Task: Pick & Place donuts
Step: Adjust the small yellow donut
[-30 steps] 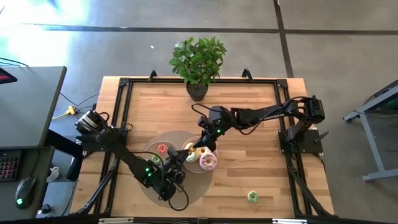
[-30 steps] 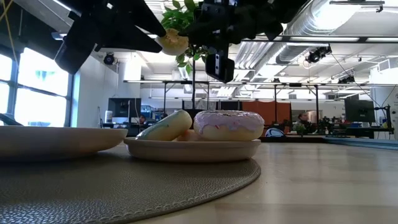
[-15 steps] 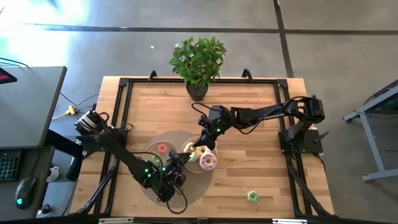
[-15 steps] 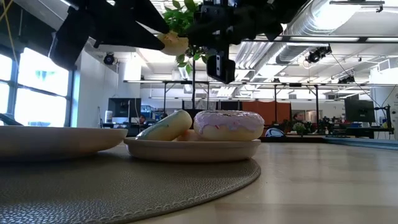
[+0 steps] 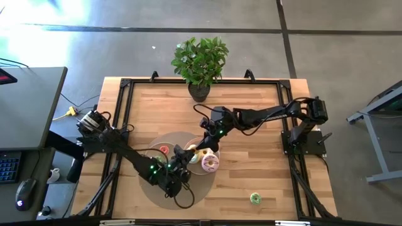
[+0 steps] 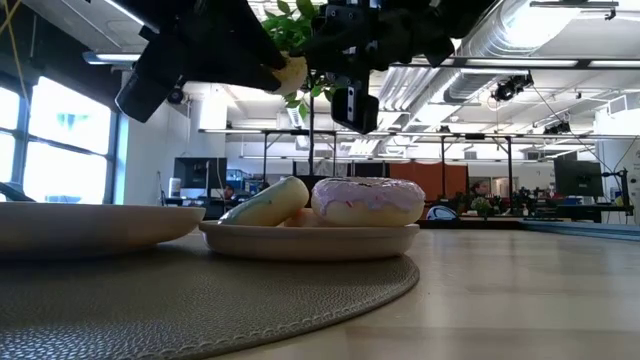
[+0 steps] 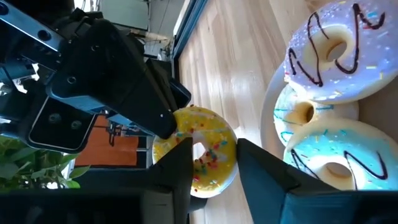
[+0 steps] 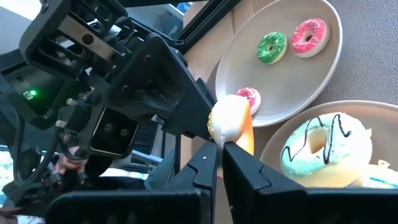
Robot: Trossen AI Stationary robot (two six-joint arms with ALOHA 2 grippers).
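Note:
A yellow mini donut (image 7: 214, 171) is held in the air by my left gripper (image 7: 213, 144), above the left part of the small plate (image 6: 300, 243). That plate carries three larger donuts: a pink-iced one (image 6: 368, 200), a white-green one (image 8: 314, 149) and a cream one (image 7: 297, 112). My right gripper (image 8: 221, 152) is shut and hovers with its fingertips right beside the yellow donut (image 8: 229, 121); whether they touch it I cannot tell. A second plate (image 8: 323, 68) holds green, pink and red mini donuts. Another green mini donut (image 5: 255, 198) lies on the table. My left gripper holds the yellow mini donut by its ring (image 7: 227, 155), pinched between the two fingers. One finger (image 7: 177, 165) lies over the side next to the hole and the other (image 7: 255, 165) stands at the outer rim. The donut is lifted clear, above the plates.
Both plates rest on a round grey mat (image 6: 200, 300) at the table's near middle. A potted plant (image 5: 200, 63) stands at the far edge. The two arms are close together over the plates. Bare wood (image 5: 251, 169) lies to the right of the mat.
My left gripper has barely moved and still holds the yellow donut. My right gripper has kept still.

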